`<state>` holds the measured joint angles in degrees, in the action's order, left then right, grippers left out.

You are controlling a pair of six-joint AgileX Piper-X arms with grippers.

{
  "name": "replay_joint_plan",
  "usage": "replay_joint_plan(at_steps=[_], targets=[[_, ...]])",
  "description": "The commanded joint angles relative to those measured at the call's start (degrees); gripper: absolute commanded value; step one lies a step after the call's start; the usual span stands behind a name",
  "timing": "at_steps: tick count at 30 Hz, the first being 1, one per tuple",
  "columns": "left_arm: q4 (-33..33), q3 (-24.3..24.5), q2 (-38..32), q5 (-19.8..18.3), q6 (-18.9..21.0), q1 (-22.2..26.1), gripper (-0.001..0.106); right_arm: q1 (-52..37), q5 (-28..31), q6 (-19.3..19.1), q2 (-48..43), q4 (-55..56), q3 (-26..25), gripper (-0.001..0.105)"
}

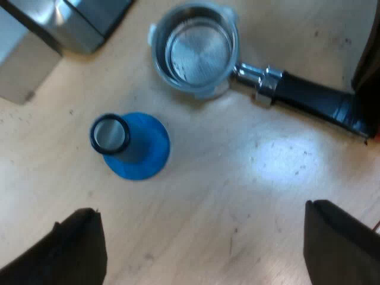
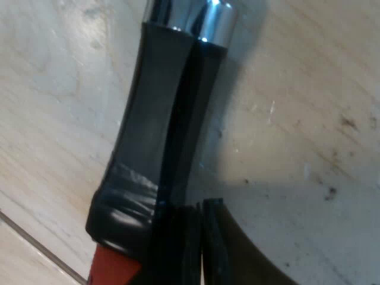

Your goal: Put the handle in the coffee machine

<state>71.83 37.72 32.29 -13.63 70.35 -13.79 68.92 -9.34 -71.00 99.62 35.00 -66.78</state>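
Below, a pale wooden worktop (image 1: pixel 249 196) runs under both arms, its grain flecked with small dark specks and lit by one bright patch of glare. On it lies the metal holder (image 1: pixel 196 50), loose, its basket facing up and its dark handle (image 1: pixel 314 98) flat on the wood, well apart from the espresso machine (image 1: pixel 77 21), whose metal corner stands at the worktop's edge. A blue tamper (image 1: pixel 133 145) stands near the holder's basket. My left pincer (image 1: pixel 202 211) hangs spread wide above bare wood. My right pincer (image 2: pixel 202 237) is down at the handle's red end (image 2: pixel 113 267), beside a thin seam in the wood; spread or pressed together, I cannot tell.
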Motion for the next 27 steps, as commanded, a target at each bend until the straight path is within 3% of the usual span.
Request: replay_joint_plan(at_steps=[1,7,19,27], targets=[[-0.1,1.1,0.0,-2.3,0.1,0.0,0.070,0.1,-2.4,0.9,0.8,-1.4,-0.4,0.000],[-0.4,1.0,0.0,-3.1,-1.4,1.4,0.070,2.3,-4.7,3.0,3.8,-3.4,-1.5,0.000],[3.2,1.0,-0.3,-2.3,-1.4,4.9,0.070,4.0,-4.5,4.3,8.8,-6.3,-9.4,0.000],[6.5,4.7,-1.4,1.5,-3.0,5.3,0.070,3.8,-0.5,2.4,10.8,-13.7,-10.9,0.000]])
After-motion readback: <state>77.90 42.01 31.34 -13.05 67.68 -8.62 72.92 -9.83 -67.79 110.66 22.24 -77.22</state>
